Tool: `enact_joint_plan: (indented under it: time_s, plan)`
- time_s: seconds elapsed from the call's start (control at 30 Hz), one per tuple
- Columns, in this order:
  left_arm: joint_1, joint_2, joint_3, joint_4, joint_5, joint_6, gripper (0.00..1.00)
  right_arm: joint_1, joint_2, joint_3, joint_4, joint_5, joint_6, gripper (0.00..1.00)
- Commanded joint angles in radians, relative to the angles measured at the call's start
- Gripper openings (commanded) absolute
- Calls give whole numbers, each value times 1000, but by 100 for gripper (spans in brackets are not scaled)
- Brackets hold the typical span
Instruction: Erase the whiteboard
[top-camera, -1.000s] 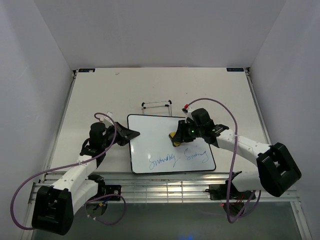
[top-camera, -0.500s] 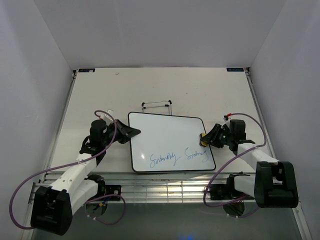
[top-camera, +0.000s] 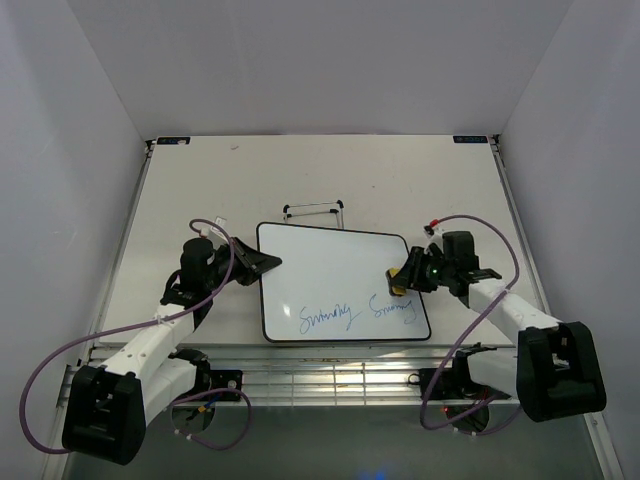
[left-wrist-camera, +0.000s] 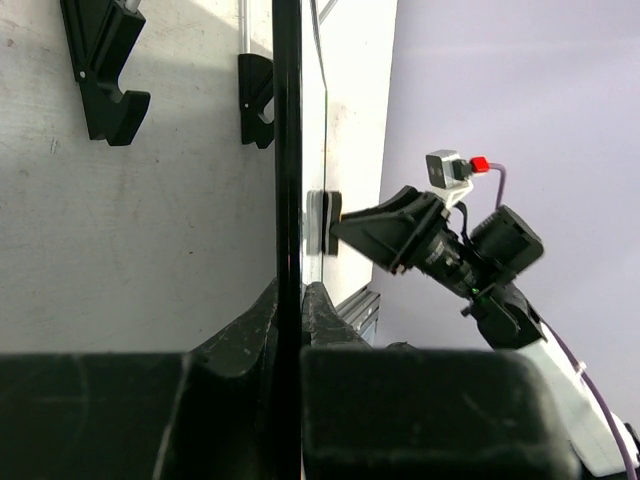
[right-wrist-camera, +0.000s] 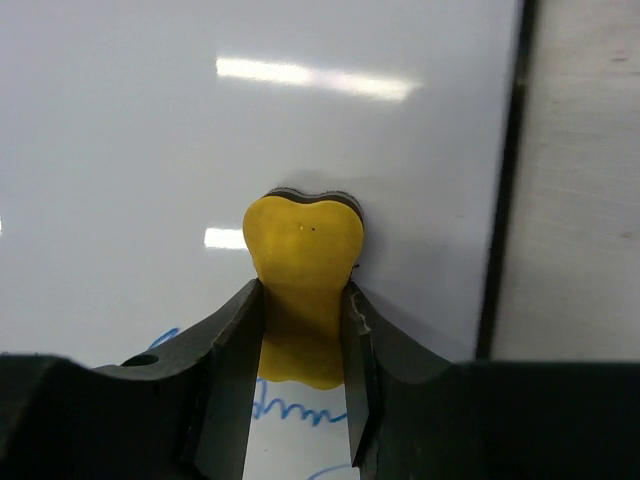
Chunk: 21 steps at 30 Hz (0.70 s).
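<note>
The whiteboard (top-camera: 335, 270) stands tilted mid-table, white with a thin black frame, and blue cursive writing (top-camera: 355, 313) runs along its near part. My left gripper (top-camera: 268, 264) is shut on the board's left edge; in the left wrist view the frame (left-wrist-camera: 287, 150) runs edge-on between the fingers (left-wrist-camera: 250, 325). My right gripper (top-camera: 400, 279) is shut on a yellow eraser (right-wrist-camera: 303, 262) and holds it against the board's right side, just above the writing (right-wrist-camera: 295, 408). The board's black right edge (right-wrist-camera: 505, 190) lies close beside the eraser.
A small wire stand (top-camera: 313, 211) sits just behind the board. The table's near edge meets a slatted metal rail (top-camera: 330, 375). White walls close in the table on three sides. Purple cables loop from both arms.
The right gripper with the eraser swung from the board's middle out near its right edge, then came back a little. The board shifted slightly. The left gripper kept its grip.
</note>
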Motion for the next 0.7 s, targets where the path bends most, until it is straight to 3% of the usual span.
enact_joint_plan:
  time_s: [0.0, 0.3, 0.47, 0.67]
  plan:
    - [3, 8, 11, 9, -162, 56, 0, 175, -40, 62, -184, -8, -30, 18]
    - [0, -14, 4, 9, -200, 37, 0, 542, -93, 206, -185, 109, 90, 18]
    - [-5, 0, 6, 21, -205, 36, 0, 796, 15, 322, -142, 195, 141, 18]
    - [-14, 42, 1, 60, -176, 40, 0, 978, 145, 474, -162, 287, 144, 18]
